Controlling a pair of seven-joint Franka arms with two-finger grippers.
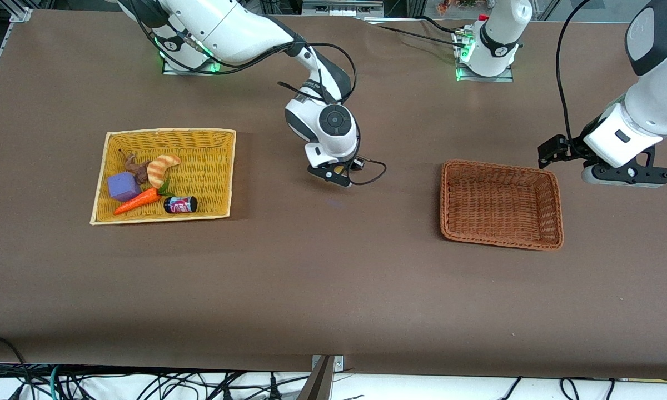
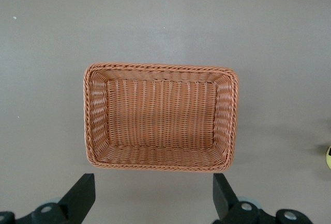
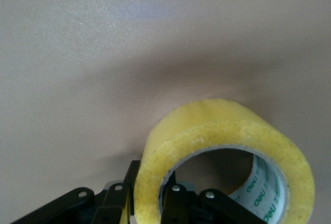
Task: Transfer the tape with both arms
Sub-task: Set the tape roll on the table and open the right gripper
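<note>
The yellow basket (image 1: 222,166) sits toward the right arm's end of the surface (image 1: 333,289), holding a striped croissant toy (image 1: 162,168), a purple cube (image 1: 124,186), a carrot (image 1: 138,201) and a small dark jar (image 1: 180,205). Between the two baskets, the right pincer (image 1: 336,173) hangs over bare surface, clamped on the wall of the tape (image 3: 227,146), a yellowish roll held clear of the surface. The brown basket (image 1: 556,211) lies empty toward the left arm's end. The left pincer (image 1: 625,173) waits above the surface just beside that basket, its fingers (image 2: 80,198) spread wide apart.
</note>
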